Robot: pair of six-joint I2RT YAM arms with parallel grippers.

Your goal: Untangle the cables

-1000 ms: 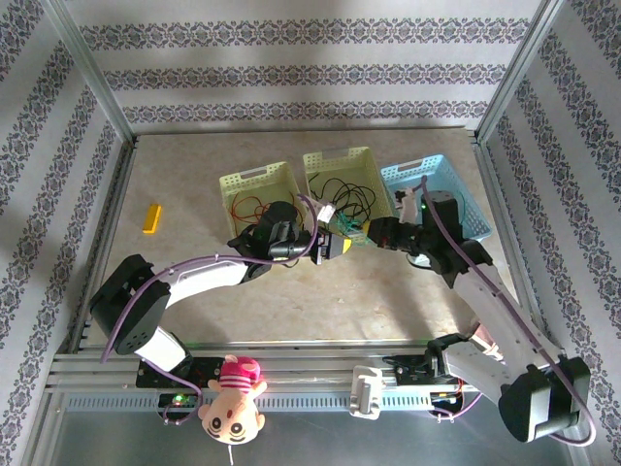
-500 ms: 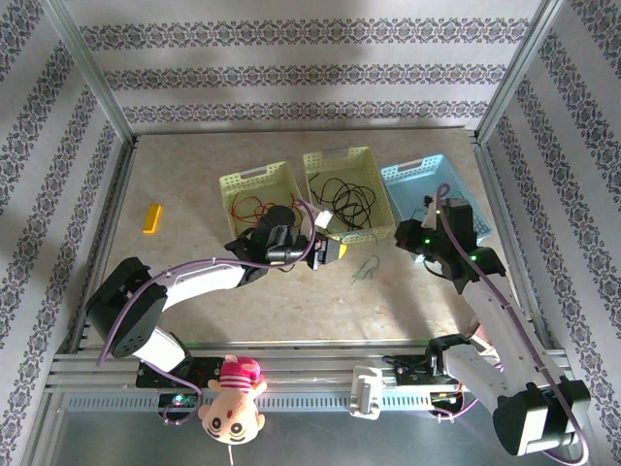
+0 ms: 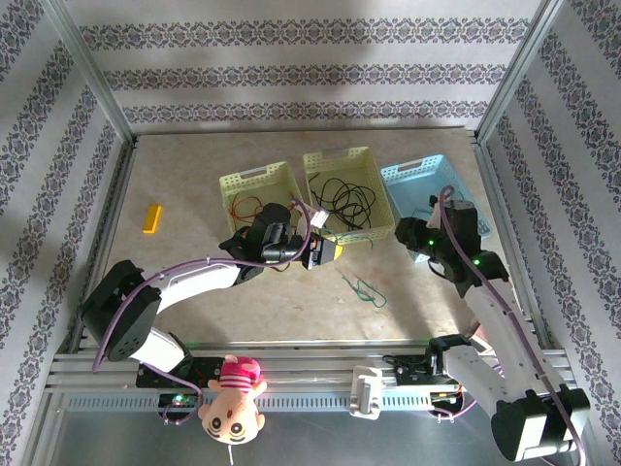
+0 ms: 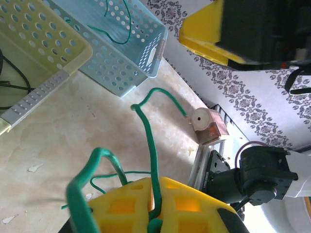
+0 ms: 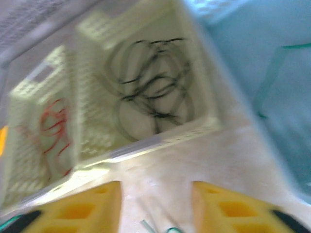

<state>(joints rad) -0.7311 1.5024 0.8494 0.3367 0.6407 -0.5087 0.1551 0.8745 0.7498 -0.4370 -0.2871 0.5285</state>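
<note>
My left gripper [image 3: 328,253] is shut on a green cable [image 4: 148,141], which stands up between the yellow fingertips [image 4: 155,187]. The rest of that green cable [image 3: 362,288] lies loose on the table in front of the baskets. To its right, near the blue basket [image 3: 456,184], my right gripper [image 3: 407,233] is open [image 5: 155,208] with nothing between its fingers; a green cable end [image 5: 167,229] lies just below them. Black cables [image 3: 342,198] sit in the middle basket and red cables [image 3: 247,205] in the left one. Another green cable [image 4: 116,22] lies in the blue basket.
Three baskets stand side by side mid-table: pale yellow left [image 3: 233,183], pale yellow middle [image 3: 312,160], blue right. A yellow block [image 3: 151,217] lies at the far left. A plush doll [image 3: 233,396] hangs on the front rail. The right wrist view is blurred.
My right gripper has opened, let go of the green cable and drawn back to the right. The cable's free end has dropped onto the table. The left gripper keeps its grip.
</note>
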